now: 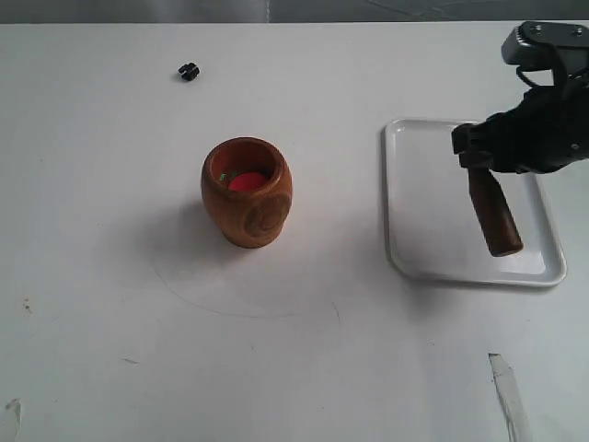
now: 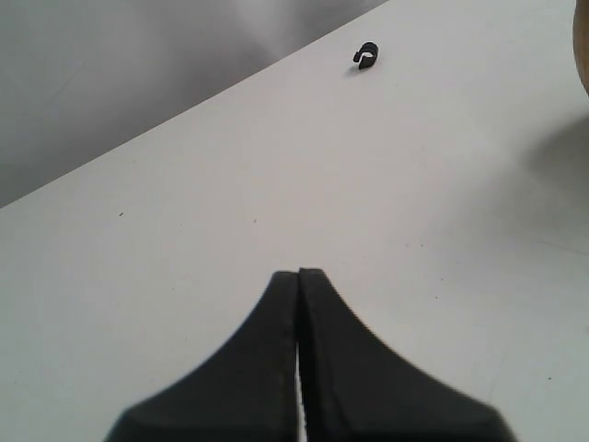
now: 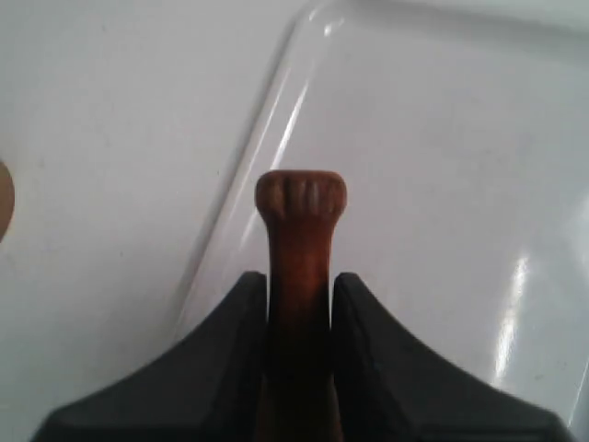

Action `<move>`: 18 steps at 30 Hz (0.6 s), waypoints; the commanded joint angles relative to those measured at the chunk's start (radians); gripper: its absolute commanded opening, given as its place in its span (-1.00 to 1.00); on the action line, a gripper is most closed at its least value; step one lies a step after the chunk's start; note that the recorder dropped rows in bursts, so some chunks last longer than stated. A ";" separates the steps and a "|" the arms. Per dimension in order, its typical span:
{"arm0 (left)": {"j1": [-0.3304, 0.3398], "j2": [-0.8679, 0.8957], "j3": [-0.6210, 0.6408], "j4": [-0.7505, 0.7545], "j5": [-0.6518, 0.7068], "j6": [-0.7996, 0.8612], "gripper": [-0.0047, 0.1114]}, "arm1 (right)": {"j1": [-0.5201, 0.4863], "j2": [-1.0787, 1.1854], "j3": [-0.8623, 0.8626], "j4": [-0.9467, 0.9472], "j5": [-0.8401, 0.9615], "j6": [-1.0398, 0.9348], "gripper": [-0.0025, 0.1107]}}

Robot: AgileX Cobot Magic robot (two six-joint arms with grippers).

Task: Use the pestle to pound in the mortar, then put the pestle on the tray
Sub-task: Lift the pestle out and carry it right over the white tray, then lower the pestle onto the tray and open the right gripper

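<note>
Exterior view: right gripper (image 1: 471,152) jaws clamp the pestle (image 1: 495,216) handle, thick end slanting over the tray (image 1: 419,230); left wrist view: left gripper (image 2: 299,285) jaws together.

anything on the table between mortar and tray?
Nothing. In the exterior view, only bare white table separates the mortar from the tray.

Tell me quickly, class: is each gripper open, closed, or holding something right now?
Left gripper: closed, holding nothing.
Right gripper: closed on the pestle.
</note>
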 commanded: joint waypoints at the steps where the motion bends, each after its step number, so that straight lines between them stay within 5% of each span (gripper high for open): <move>1: -0.008 -0.001 0.001 -0.007 -0.003 -0.008 -0.92 | 0.039 0.111 -0.151 -0.262 0.130 0.238 -0.96; 6: -0.008 -0.001 0.001 -0.007 -0.003 -0.008 -0.92 | 0.041 0.194 -0.253 -0.496 0.208 0.431 -0.96; 15: -0.008 -0.001 0.001 -0.007 -0.003 -0.008 -0.92 | 0.041 0.238 -0.251 -0.495 0.069 0.417 -0.95; 18: -0.008 -0.001 0.001 -0.007 -0.003 -0.008 -0.92 | 0.041 0.238 -0.251 -0.462 0.074 0.392 -0.80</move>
